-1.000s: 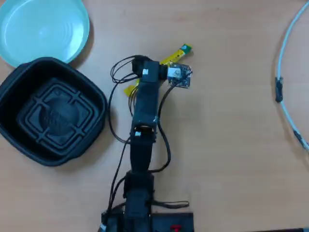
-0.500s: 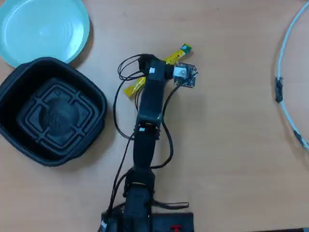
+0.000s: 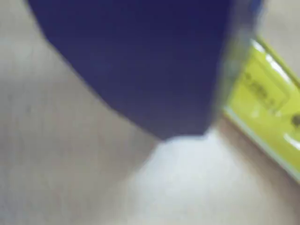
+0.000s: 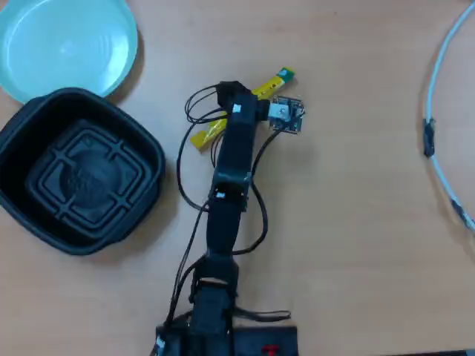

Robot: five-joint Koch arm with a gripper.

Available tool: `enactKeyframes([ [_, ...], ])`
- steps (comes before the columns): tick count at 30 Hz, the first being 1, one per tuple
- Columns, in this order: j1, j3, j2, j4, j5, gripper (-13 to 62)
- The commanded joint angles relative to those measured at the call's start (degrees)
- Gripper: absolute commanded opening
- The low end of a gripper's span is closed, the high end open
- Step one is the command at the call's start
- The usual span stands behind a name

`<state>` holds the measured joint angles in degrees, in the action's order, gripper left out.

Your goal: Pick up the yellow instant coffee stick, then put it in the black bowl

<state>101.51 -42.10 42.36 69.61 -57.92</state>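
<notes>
While arm [image 4: 234, 163] covers stick [image 4: 208, 133] middle | hand grip unclear | bowl [image 4: 78, 174], plate [image 4: 67, 44] overlapping

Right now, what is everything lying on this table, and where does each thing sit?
Yellow instant coffee stick: one, yellow with a green tip, lying slantwise in the upper middle of the overhead view, its middle hidden under the arm; close beside the dark pincer in the wrist view.
Black bowl: one, black, rounded-square, left side, empty.
Plate: one, light blue, round, top left corner, just behind the bowl.
Cable: one, whitish, curving down the right edge.
Table: one, light wood.
Arm: one, black, reaching up from the bottom edge.
Pincer: one, over the stick; open or shut cannot be told.
</notes>
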Motion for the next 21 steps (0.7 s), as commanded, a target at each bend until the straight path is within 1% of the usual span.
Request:
enactKeyframes([
  [1, 0.4, 4.9, 0.2, -2.5, -0.3, 56.6],
  [7, 0.1, 5.0, 0.2, -1.8, -0.3, 55.6],
  [8, 0.1, 4.9, 0.2, -1.6, -0.3, 54.7],
  [10, -0.1, 4.8, 0.2, -0.8, -0.4, 50.2],
  [11, -0.2, 4.9, 0.2, -0.2, -0.4, 46.7],
  [13, -0.5, 4.8, 0.1, 1.1, -0.4, 36.9],
  [18, -1.9, 5.1, 0.1, 4.1, -0.4, 6.6],
  [20, -2.6, 5.1, 0.1, 5.1, -0.6, -4.2],
  [21, -2.7, 5.0, 0.0, 5.6, -1.2, -8.3],
])
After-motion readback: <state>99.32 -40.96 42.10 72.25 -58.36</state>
